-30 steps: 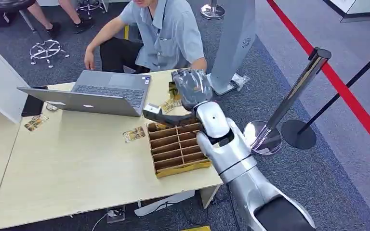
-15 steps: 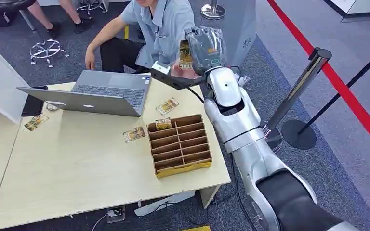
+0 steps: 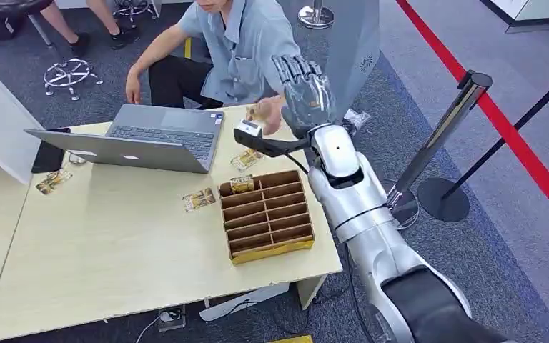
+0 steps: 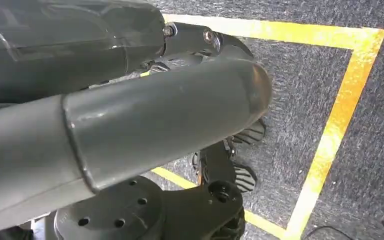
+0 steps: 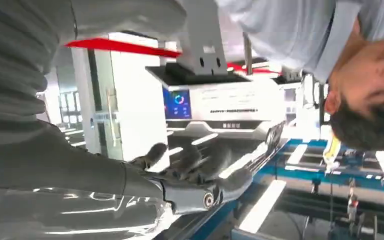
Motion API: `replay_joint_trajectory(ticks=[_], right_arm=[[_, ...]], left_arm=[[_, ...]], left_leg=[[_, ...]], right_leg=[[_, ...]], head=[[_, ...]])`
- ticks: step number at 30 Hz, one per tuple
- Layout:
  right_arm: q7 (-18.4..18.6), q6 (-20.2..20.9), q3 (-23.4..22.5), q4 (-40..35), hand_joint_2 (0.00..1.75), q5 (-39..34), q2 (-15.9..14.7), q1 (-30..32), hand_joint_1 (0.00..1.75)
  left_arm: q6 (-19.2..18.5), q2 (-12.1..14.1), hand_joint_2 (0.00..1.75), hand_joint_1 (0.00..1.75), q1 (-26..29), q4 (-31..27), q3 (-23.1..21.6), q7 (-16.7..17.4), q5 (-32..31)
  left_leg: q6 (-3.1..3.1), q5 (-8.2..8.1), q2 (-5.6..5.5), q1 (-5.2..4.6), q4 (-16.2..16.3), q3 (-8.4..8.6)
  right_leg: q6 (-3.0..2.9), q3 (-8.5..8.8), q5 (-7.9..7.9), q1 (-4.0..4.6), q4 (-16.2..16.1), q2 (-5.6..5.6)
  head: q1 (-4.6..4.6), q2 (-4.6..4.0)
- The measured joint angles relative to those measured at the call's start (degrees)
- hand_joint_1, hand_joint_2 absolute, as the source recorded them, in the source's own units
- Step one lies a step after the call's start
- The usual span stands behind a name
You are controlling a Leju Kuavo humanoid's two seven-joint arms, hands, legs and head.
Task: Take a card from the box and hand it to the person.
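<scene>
One right hand raised beyond box, fingers spread, holding nothing, person's hand with card beside it, laptop left of box, left hand open.

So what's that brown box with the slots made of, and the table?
The divider box looks like plain brown cardboard: matte, thin walls, with a yellowish front edge. The table looks like pale wood or wood-look laminate, smooth with a faint grain; which one, I can't tell.

Matt wood and card, glossy metal

The table is pale, smooth wood laminate – the divided box plain brown cardboard; the right arm and stanchion post are polished metal, the laptop matt grey, the carpet rough.
</scene>
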Motion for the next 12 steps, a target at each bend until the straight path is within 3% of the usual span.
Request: replay_joint_trajectory(ticks=[3, 7, 12], right_arm=[[-2.4, 2.6, 0.0, -2.4, 1.75, -7.8, 0.7, 3.3, 0.00], [-6.8, 7.2, 0.1, -6.8, 1.75, -27.8, 1.7, 8.3, 0.00], [-6.6, 10.2, 0.7, -13.3, 1.75, -51.1, 1.2, 13.8, 0.00]], left_arm=[[0.6, 0.0, 0.00, 0.00, 0.0, 0.0, 0.0, 0.3, 1.1], [1.5, -0.4, 0.00, 0.00, 0.0, 0.0, 0.4, 0.7, 2.7], [1.9, -0.7, 0.00, 0.00, 0.1, 0.0, 0.9, 0.5, 3.9]], left_leg=[[0.00, 0.00, 0.00, 0.00, 0.0, 0.00], [0.00, 0.00, 0.00, 0.01, 0.0, -0.01], [0.00, 0.00, 0.01, 0.00, 0.0, 0.02]], right_leg=[[0.00, 0.00, 0.00, 0.00, 0.0, 0.00], [0.00, -0.01, 0.00, 0.01, 0.0, 0.00], [0.00, 0.00, 0.00, 0.00, 0.0, 0.00]], head=[[0.00, 0.00], [-0.02, 0.00], [0.00, 0.00]])
